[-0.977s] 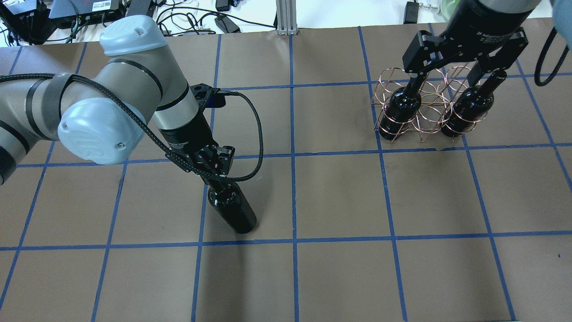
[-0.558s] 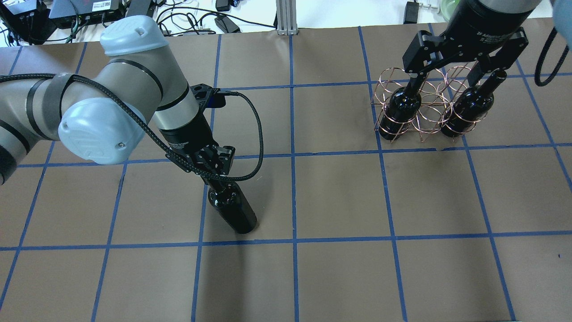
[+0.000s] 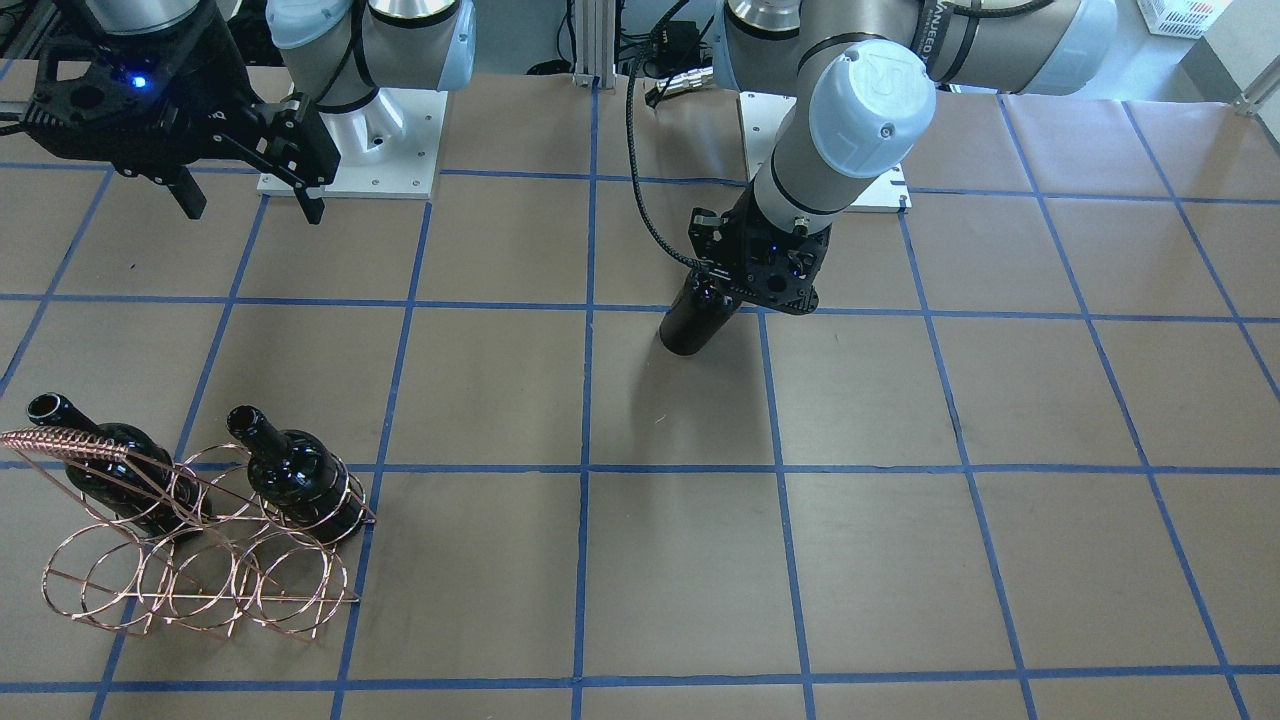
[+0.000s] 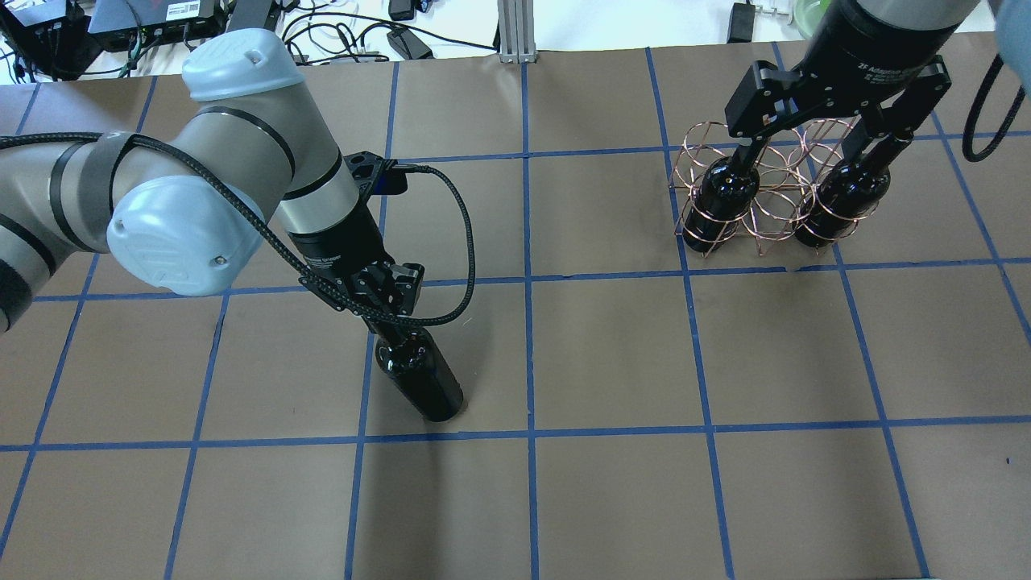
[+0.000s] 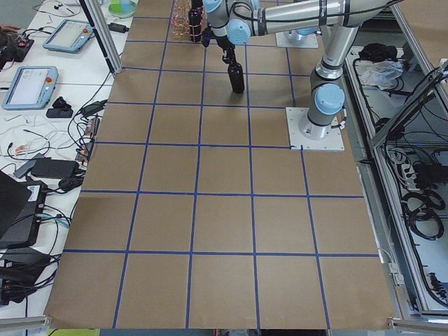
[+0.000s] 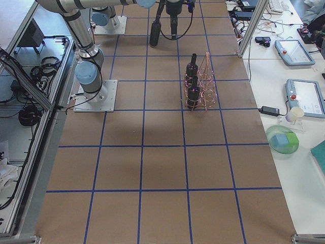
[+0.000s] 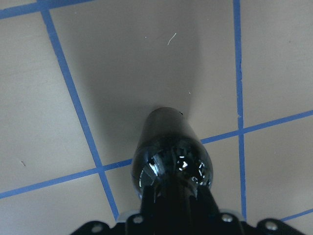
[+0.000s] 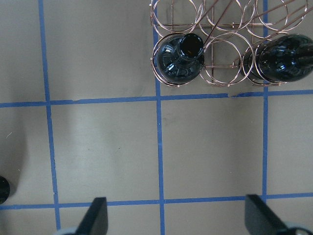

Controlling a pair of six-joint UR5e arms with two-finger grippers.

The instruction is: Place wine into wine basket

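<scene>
My left gripper (image 4: 389,312) is shut on the neck of an upright near-black wine bottle (image 4: 420,379), whose base is at or just above the table. The bottle also shows in the front view (image 3: 692,322) and the left wrist view (image 7: 171,147). The copper wire wine basket (image 4: 775,211) stands at the far right and holds two more bottles, one (image 4: 722,196) in the left ring and one (image 4: 839,200) in the right ring. Its middle ring is empty. My right gripper (image 4: 813,147) is open and empty, high above the table, on the near side of the basket (image 8: 220,29).
The brown table (image 4: 612,354) carries a grid of blue tape. Cables and power bricks (image 4: 338,28) lie past the far edge. The left arm's black cable (image 4: 465,234) loops out beside the gripper. Both robot bases (image 3: 350,150) stand at the near edge.
My right gripper has shifted slightly and now hides the right bottle's neck. The left gripper and its bottle have barely moved.
</scene>
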